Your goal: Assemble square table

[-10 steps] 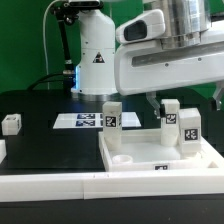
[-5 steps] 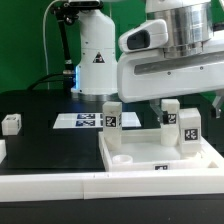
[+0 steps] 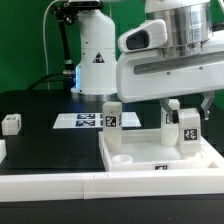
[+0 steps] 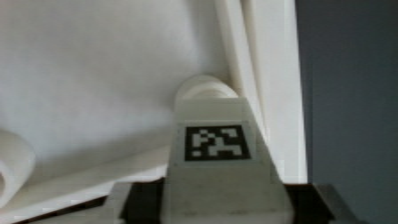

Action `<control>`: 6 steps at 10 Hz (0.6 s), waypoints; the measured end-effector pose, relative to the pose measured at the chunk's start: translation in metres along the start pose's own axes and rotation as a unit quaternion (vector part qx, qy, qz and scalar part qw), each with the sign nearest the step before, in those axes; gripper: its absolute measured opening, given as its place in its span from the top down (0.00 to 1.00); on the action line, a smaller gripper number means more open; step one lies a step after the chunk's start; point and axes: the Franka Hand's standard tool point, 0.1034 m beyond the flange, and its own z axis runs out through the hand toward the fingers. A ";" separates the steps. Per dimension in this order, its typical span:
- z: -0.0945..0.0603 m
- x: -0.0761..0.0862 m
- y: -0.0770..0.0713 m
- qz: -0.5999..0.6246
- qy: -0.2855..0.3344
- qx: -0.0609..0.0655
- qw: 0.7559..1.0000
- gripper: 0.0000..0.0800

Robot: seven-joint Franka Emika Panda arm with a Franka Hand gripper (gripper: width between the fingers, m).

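The jaws straddle the leg post (image 4: 221, 150) at 3 o'clock on the slab (image 3: 145, 148); clamping cannot be confirmed. Grip squarely, then twist to screw it in.

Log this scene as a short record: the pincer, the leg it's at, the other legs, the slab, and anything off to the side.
pincer: straddling one leg post, contact unclear
straddled leg post: upright on the slab, near its rim at the exterior view's right
other leg posts: two, upright on the slab
slab: flat on the black worktop
off the slab: small tagged white piece; marker board
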 end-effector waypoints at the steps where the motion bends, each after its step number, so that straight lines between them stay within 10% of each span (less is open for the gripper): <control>1: 0.000 0.000 0.000 0.011 0.000 0.000 1.000 0.64; 6: 0.001 -0.004 -0.003 0.222 0.039 0.000 0.974 0.64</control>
